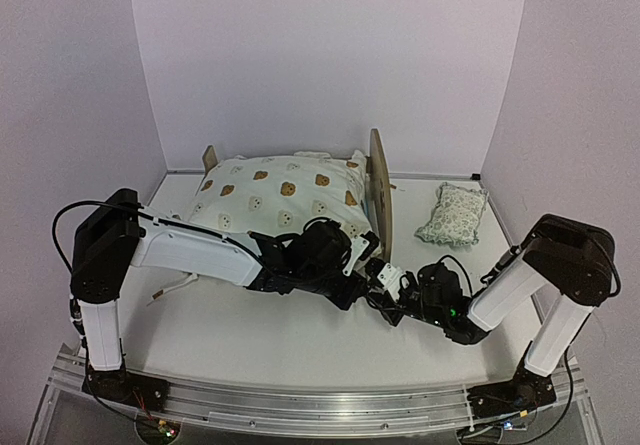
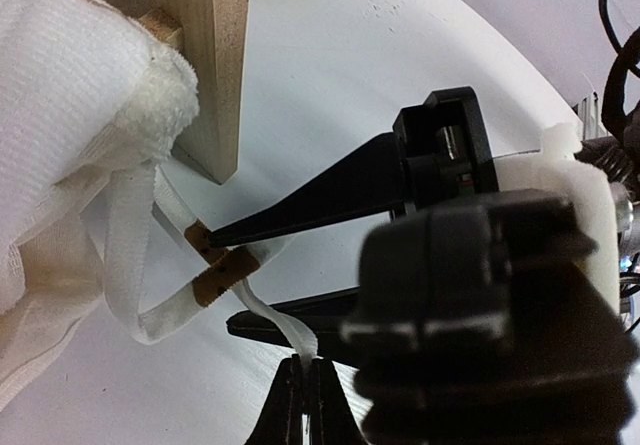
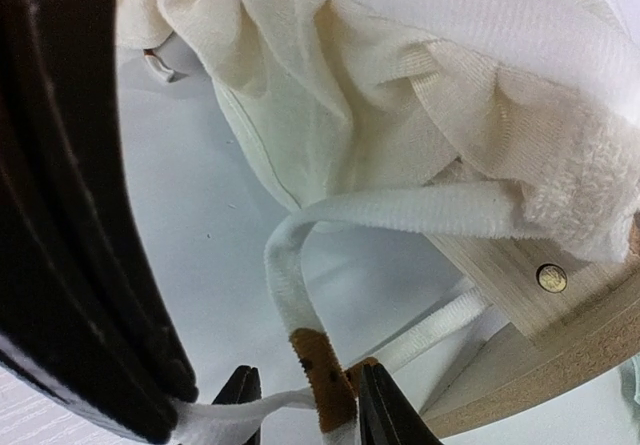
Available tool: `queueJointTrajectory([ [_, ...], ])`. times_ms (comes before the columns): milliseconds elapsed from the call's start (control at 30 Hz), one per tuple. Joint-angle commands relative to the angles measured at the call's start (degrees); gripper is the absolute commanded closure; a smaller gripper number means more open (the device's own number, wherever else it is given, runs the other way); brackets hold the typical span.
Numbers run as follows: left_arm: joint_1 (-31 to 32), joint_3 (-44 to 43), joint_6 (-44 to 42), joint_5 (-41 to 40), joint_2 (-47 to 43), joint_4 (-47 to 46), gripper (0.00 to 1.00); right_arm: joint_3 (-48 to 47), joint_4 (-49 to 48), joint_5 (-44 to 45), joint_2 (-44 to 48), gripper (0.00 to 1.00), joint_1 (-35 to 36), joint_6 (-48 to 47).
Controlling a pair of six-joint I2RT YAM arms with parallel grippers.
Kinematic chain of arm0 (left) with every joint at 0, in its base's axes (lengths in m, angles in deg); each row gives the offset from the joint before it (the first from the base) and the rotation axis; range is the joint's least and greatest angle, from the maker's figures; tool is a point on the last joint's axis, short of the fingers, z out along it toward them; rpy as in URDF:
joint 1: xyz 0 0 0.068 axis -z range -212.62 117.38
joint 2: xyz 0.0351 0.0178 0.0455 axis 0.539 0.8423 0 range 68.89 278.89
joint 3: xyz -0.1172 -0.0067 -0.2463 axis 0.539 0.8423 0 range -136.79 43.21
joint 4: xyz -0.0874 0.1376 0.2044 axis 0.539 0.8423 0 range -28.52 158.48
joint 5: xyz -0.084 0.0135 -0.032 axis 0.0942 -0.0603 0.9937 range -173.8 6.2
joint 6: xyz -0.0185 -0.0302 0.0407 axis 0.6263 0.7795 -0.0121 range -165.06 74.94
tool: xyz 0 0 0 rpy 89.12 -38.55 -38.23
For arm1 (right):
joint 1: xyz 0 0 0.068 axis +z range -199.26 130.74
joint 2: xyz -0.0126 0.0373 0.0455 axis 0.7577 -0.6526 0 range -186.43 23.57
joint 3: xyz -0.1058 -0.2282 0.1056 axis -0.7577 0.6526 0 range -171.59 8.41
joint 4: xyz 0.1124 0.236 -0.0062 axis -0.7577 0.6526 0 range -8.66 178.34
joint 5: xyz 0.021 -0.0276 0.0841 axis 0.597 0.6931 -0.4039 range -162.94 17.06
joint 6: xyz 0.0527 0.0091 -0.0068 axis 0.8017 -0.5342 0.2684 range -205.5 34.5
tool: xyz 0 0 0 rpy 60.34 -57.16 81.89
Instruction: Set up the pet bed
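Observation:
The pet bed (image 1: pixel 378 187) stands at the back, its headboard on the right, with the cream bear-print quilt (image 1: pixel 275 197) over it; the mattress is hidden. At the headboard's near leg (image 2: pixel 215 65) a white strap (image 2: pixel 128 255) with brown tabs (image 2: pixel 228 271) hangs from the quilt's corner. My left gripper (image 2: pixel 303 363) is shut on the strap's thin end. My right gripper (image 3: pixel 302 370) is open, its fingers (image 2: pixel 300 215) on either side of the brown tab (image 3: pixel 322 375), one touching it. In the top view both grippers, left (image 1: pixel 366 253) and right (image 1: pixel 384 271), meet beside that leg.
A small green-patterned pillow (image 1: pixel 452 215) lies on the table right of the headboard. The low footboard (image 1: pixel 210 156) is at the bed's left end. White walls close in the table at the back and on both sides.

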Motion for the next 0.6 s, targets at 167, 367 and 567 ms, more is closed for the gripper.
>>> queueJointTrajectory([
  [167,-0.36,-2.96,0.39,0.49,-1.55,0.36,1.0,-1.51,-1.72,-1.05,-0.46,0.78,-0.48,-0.29],
  [367,-0.83,-3.31,0.5,0.16,-1.14,0.14,1.0,0.36,-1.72,-1.96,1.35,0.94,-0.47,0.75],
  [567,-1.08,-3.41,1.12,-0.13,-0.9,-0.47,1.0,1.65,-1.67,-2.71,2.88,0.98,-0.48,1.52],
])
